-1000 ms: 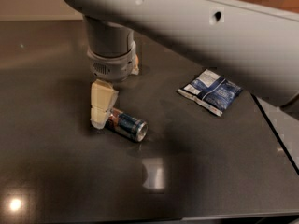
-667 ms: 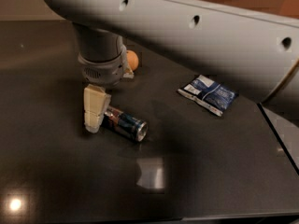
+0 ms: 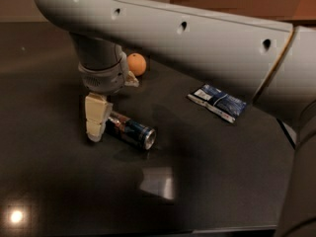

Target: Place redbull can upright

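Note:
The redbull can (image 3: 132,130) lies on its side on the dark table (image 3: 59,181), its silver end facing front right. My gripper (image 3: 113,100) hangs straight down over the can's left end. Its near cream finger (image 3: 97,117) stands against the can's left end, close to the table. The far finger (image 3: 131,80) shows only as a small tip behind the wrist, well apart from the near one. The gripper is open and holds nothing.
An orange (image 3: 137,63) sits just behind the gripper. A dark blue snack bag (image 3: 217,101) lies flat to the right. The big grey arm (image 3: 197,38) spans the top of the view. The table's right edge (image 3: 289,132) is near the bag.
The gripper has shifted a little to the left along the can's end, and the orange behind it has come into view. The can has stayed lying in place.

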Controlling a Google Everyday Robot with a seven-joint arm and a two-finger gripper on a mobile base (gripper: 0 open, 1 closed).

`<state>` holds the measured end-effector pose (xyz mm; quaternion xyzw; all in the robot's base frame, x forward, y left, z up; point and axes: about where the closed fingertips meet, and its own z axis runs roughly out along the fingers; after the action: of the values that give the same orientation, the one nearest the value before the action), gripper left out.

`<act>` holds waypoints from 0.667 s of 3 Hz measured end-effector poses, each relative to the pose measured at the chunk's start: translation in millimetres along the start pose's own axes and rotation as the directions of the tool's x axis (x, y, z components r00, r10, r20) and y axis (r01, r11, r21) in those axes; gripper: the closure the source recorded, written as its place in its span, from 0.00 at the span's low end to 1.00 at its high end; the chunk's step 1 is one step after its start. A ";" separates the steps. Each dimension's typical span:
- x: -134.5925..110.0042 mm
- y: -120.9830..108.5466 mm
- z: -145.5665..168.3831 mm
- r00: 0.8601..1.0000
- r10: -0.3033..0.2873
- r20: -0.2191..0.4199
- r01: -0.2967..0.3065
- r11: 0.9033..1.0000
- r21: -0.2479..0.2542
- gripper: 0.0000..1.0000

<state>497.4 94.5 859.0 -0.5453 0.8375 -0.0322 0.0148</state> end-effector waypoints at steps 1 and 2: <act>-4.5 -3.4 7.6 1.000 0.010 -0.014 -0.010 1.000 -0.011 0.18; -7.7 -5.9 14.7 1.000 0.011 -0.025 -0.012 1.000 -0.017 0.41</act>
<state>506.8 98.6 844.7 -0.5401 0.8410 -0.0319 -0.0002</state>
